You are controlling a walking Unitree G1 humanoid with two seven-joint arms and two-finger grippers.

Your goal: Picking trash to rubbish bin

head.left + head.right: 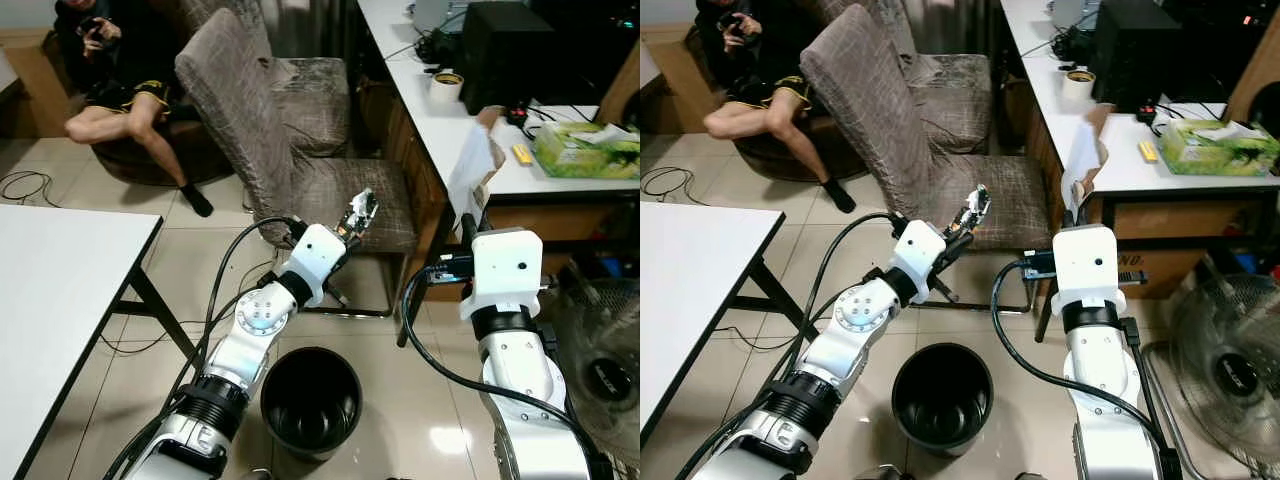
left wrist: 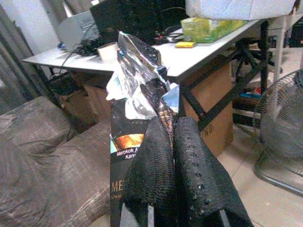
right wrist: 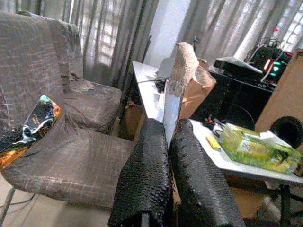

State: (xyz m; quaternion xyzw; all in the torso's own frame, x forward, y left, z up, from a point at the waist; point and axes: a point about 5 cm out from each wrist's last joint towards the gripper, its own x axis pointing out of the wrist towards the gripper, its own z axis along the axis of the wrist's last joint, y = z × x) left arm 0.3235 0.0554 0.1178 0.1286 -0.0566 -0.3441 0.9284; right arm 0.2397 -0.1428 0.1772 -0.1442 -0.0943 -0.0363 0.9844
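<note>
**Two pieces of trash held, bin waiting below**

Above the front edge of the chair seat [image 1: 345,195], the left gripper [image 1: 355,222] is holding a crumpled foil snack wrapper [image 2: 137,90], its jaws pressed together on the wrapper's lower part while the shiny torn top is sticking up free. The right gripper [image 3: 168,156] is reaching forward near the corner of the tabletop [image 1: 450,130], jaws pinching a flat piece of white paper with a torn brown cardboard backing [image 1: 472,165], which is standing upright out of the fingers. The black rubbish bin [image 1: 310,400] is standing on the floor between the two arms, close to the robot, mouth open and looking empty. A person [image 1: 115,70] is sitting on a seat well beyond the chair, apart from the work.

The step in hand looks like carrying the held trash back to the bin. To do it well, each gripper should be drawing back and down until its piece is hanging squarely over the bin's mouth before letting go, since both pieces are light and could drift past the rim. The left arm is lying nearer the bin, so taking it first seems sensible. The tall paper piece may catch the rim if dropped askew, so tipping it downward first would help.
</note>
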